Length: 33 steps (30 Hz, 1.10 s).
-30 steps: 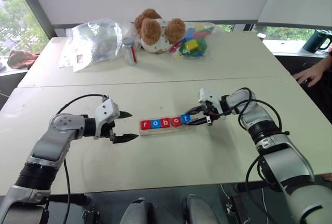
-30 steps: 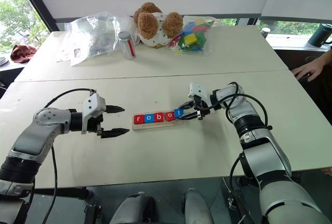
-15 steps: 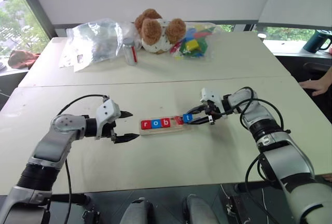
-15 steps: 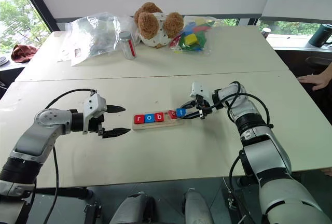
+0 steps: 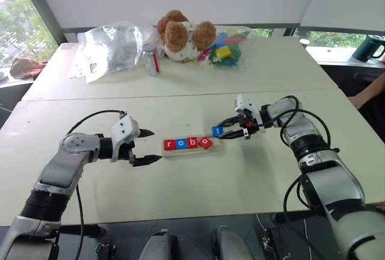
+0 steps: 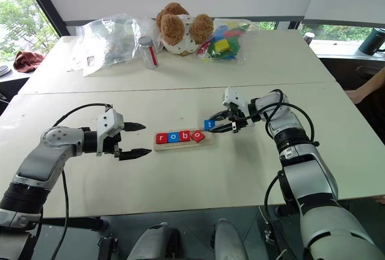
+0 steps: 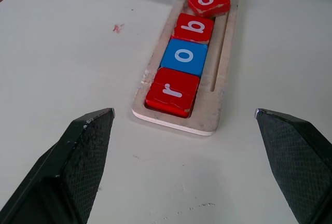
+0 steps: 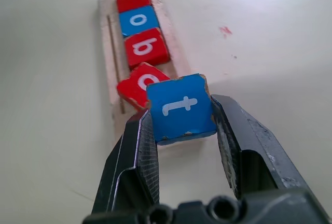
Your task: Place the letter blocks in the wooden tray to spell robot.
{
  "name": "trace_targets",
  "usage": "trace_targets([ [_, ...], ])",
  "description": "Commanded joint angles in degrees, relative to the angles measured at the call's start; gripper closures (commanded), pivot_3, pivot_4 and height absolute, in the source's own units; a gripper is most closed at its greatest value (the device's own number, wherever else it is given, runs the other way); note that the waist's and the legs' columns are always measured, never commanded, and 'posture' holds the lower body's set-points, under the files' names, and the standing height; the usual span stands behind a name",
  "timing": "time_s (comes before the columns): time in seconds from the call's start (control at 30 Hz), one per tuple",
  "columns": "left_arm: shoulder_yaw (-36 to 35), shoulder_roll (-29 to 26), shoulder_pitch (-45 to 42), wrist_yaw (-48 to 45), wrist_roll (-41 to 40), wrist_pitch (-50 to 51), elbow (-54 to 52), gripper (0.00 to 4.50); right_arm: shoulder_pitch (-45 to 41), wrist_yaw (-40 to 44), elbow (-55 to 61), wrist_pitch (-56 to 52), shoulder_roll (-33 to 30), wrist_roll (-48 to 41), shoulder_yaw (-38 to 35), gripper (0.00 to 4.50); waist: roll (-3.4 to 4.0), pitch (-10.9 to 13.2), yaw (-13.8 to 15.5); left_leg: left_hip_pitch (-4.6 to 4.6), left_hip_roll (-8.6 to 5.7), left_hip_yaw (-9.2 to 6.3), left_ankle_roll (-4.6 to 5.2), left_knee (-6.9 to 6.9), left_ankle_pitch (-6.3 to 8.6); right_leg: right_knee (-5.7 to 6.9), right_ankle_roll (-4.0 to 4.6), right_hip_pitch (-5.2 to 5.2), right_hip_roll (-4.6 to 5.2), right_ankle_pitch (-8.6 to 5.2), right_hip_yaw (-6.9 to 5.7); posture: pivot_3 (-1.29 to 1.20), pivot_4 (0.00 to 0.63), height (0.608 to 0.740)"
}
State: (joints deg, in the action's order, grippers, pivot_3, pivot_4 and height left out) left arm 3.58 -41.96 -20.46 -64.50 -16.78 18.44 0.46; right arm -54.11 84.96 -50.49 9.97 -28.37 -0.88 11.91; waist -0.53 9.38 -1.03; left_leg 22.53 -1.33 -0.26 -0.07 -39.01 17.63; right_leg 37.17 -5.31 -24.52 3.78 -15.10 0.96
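Observation:
The wooden tray [image 5: 215, 149] lies mid-table with several letter blocks in its groove: red r [image 7: 173, 92], blue o [image 7: 184, 57], red b [image 7: 193, 28]. A second red o [image 7: 209, 3] sits twisted, one corner riding up. My right gripper [image 8: 180, 112] is shut on the blue t block [image 8: 180, 107] and holds it just above and past the tray's right end, also visible as the t block [image 5: 218, 131]. Just left of the tray's other end, my left gripper [image 5: 154, 145] is open and empty, its fingers [image 7: 85, 146] wide apart.
Along the table's far edge sit a teddy bear [image 5: 180, 34], a bag of coloured toy pieces [image 5: 224, 49], a clear plastic bag [image 5: 108, 46] and a small can [image 5: 150, 59]. A person's hand [image 5: 367, 96] rests at the right edge near a dark mug [image 5: 368, 46].
The blue t block, which stood at the tray's right end, is now up off it in my right gripper. The second o has twisted askew. My left gripper has not moved.

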Motion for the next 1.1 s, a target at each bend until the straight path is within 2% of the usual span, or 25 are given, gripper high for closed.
trace_targets([
  [0.03,-0.60,0.17,-0.50,0.04,-0.21,-0.81,-0.25,0.00,-0.12,-1.80,0.95,2.80,-0.75,1.38,0.16,3.36,0.00,0.00,0.00,0.00,0.00,0.00,0.00,-0.01,0.00,0.00,0.00,0.00,0.00,0.00,0.00,0.00,0.150,0.740],
  [0.43,-0.60,0.48,-0.40,0.42,-0.10,-0.59,-0.53,0.00,-3.07,-4.35,-7.16,8.56,0.80,5.00,1.03,3.36,0.00,0.00,-0.12,-0.01,0.00,0.01,-0.05,-0.01,-0.03,0.01,0.00,0.00,-0.01,0.00,-0.01,0.00,0.150,0.740],
  [1.1,-0.30,0.95,-0.73,0.90,0.00,-0.70,0.00,0.00,0.83,0.13,1.71,4.21,1.96,3.50,1.35,3.36,0.00,0.00,-0.05,0.00,0.00,0.01,-0.05,-0.01,-0.03,0.01,0.00,0.00,-0.01,0.00,-0.01,0.00,0.150,0.740],
])
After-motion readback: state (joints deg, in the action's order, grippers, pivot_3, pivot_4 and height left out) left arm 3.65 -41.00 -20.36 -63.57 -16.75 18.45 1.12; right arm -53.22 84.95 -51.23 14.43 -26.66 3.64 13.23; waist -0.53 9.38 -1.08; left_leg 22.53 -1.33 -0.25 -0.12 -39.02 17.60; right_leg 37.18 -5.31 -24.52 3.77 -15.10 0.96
